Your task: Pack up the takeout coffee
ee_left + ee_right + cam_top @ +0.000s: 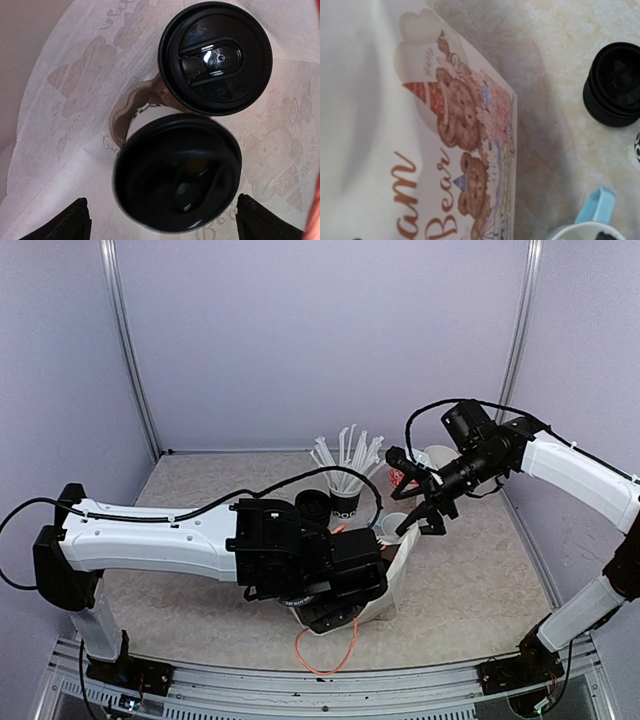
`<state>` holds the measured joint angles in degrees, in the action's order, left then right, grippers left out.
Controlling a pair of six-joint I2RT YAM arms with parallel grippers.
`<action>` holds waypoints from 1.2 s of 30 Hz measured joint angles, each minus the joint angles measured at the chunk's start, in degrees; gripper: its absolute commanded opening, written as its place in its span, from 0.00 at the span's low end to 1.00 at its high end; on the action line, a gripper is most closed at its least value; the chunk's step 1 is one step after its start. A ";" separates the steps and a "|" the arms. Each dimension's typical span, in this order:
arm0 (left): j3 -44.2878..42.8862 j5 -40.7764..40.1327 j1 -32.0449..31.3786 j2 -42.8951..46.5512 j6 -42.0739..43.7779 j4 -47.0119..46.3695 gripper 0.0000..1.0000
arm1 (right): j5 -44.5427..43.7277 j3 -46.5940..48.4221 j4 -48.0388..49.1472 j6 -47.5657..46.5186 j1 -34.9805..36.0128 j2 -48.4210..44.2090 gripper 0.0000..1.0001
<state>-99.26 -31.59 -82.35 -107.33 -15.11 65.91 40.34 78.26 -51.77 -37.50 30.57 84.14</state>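
Tabletop (480, 580) bag (60, 125), two lidded cups (215, 57) inside

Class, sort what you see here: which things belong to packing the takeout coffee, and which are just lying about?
Belongs to the job: lidded coffee cup; second lidded cup; bear-print bag holding both.
Lying about: stack of spare lids; blue mug; straws.
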 measured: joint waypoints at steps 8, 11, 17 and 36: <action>-1.95 -0.20 0.31 -0.22 0.02 0.96 0.99 | 0.20 -0.13 -0.50 0.04 0.00 -0.35 1.00; -3.74 -0.35 0.42 -0.22 0.04 2.19 0.99 | 0.35 -0.11 -0.87 0.04 0.00 -0.35 0.99; -6.78 -0.72 0.68 -0.22 0.09 4.37 0.99 | 0.20 -0.11 -1.60 0.07 0.00 -0.37 1.00; -4.17 1.22 -5.16 8.02 2.54 -0.90 0.99 | -1.57 -1.55 -3.28 -0.07 0.00 -3.43 0.99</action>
<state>-103.44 -30.37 -87.50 -99.31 -12.58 65.01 38.76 76.71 -55.05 -37.56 30.57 80.71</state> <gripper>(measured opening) 0.989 0.994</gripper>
